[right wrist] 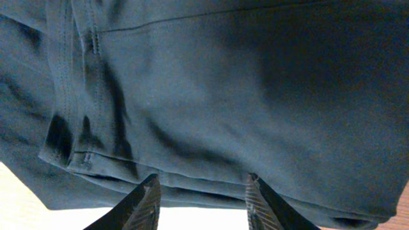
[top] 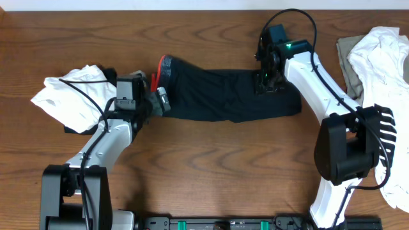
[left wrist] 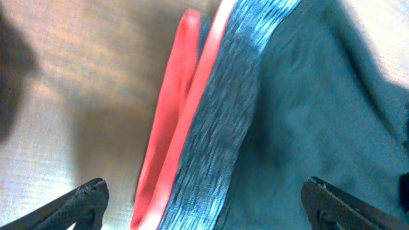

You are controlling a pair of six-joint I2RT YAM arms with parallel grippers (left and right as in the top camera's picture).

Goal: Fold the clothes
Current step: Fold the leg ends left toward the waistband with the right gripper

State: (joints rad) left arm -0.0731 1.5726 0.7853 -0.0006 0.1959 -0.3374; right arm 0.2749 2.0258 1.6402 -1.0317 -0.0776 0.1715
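The black pants lie folded in a band across the middle of the table. Their red-and-grey waistband is at the left end. In the left wrist view the waistband fills the space ahead, between wide-apart fingertips. My left gripper is open, low beside that end, holding nothing. My right gripper hovers over the pants' right half. In the right wrist view its jaws stand apart at the folded edge of the black fabric, with nothing between them.
A white top with a dark piece under it lies at the left, beside the left arm. More white clothes and a beige piece are heaped at the right edge, behind the right arm's base.
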